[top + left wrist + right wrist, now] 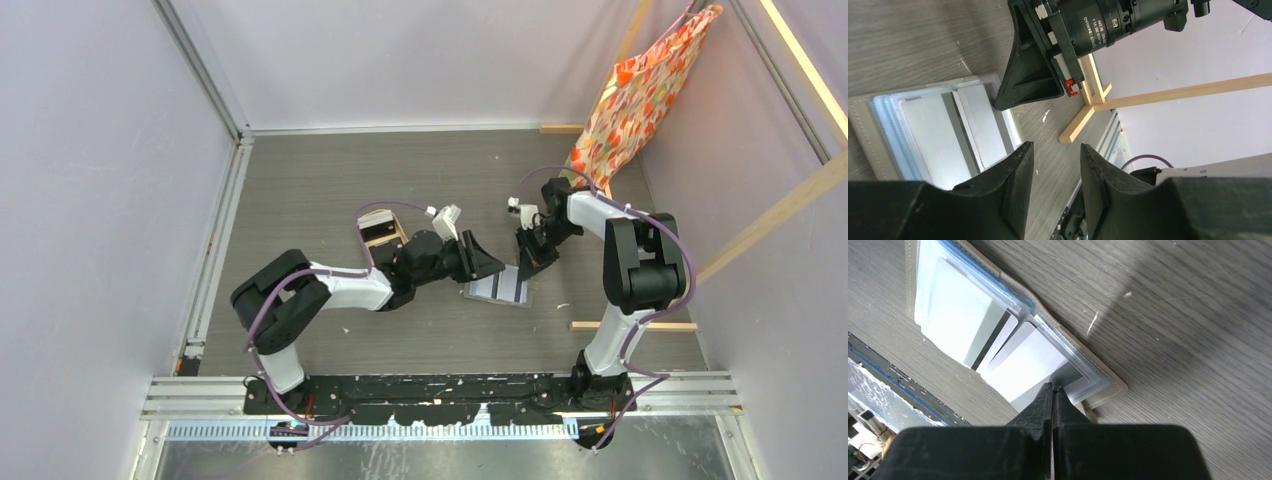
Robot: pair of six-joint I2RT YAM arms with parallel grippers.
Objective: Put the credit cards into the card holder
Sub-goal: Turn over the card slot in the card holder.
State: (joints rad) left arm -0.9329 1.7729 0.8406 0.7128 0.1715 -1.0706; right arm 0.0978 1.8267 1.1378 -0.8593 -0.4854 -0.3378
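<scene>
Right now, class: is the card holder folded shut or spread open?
Spread open: the card holder lies flat, clear sleeves and pale cards facing up.

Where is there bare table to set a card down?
Bare: the far side up to the back wall, and the strip between the card holder and the base plate. Crowded: over the card holder, where left gripper and right gripper meet, plus the tan tray.

The top external view looks steeply down from above and behind the arm bases (440,392), taking in the whole worktop (330,180) from afar. The left wrist view looks low across it past the left gripper (1055,152) toward the right wall (1198,55); the right wrist view looks down past the right gripper (1053,390), very near. All three share the card holder (498,288).
</scene>
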